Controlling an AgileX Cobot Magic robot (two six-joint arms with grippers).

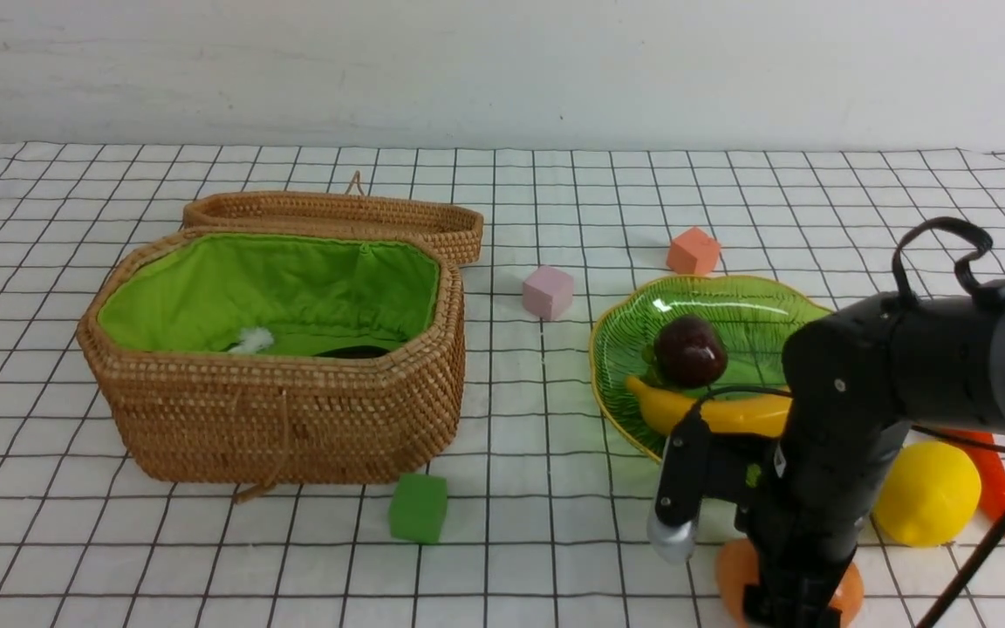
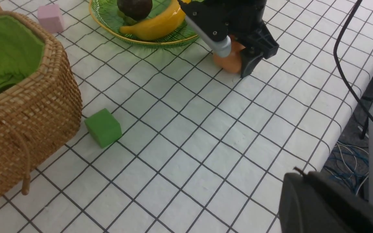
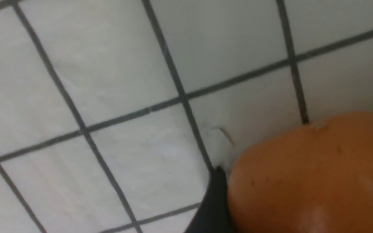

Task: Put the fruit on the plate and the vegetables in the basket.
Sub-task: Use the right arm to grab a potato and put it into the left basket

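Potato (image 1: 732, 577) is at the near right of the bench (image 1: 546, 558), lying on the white gridded cloth, and my right claw (image 1: 786, 600) is down over it. The jaws stand wide with the potato between them. In the right wrist view one dark finger (image 3: 214, 200) lies right against the potato's orange-brown skin. I cannot tell whether the jaws are pressing on it or only bracketing it. The potato rests on the cloth.

My left claw (image 2: 316, 194) shows only as a dark bulk at the edge of its own wrist view. It is closed right up, well apart from everything on the bench.

The green leaf-ribbed plate (image 1: 734, 301) sits just beyond the potato, at mid right. On it the mangosteen (image 1: 690, 351) rests against the banana (image 1: 716, 413), which lies along the plate's near side. The lemon (image 1: 926, 494) is off the plate, on the cloth just to its near right. The carrot (image 1: 995, 488) lies just behind the lemon, mostly hidden by it and by the arm.

The wicker basket (image 1: 293, 427) stands at the left with its lid (image 1: 337, 214) laid open behind it and the green lining showing. A dark sliver sits low inside, too hidden for me to name.

Three foam cubes lie loose: a green cube (image 1: 418, 508) near the basket's near right corner, a pink cube (image 1: 547, 292) between basket and plate, and an orange cube (image 1: 693, 251) just beyond the plate.
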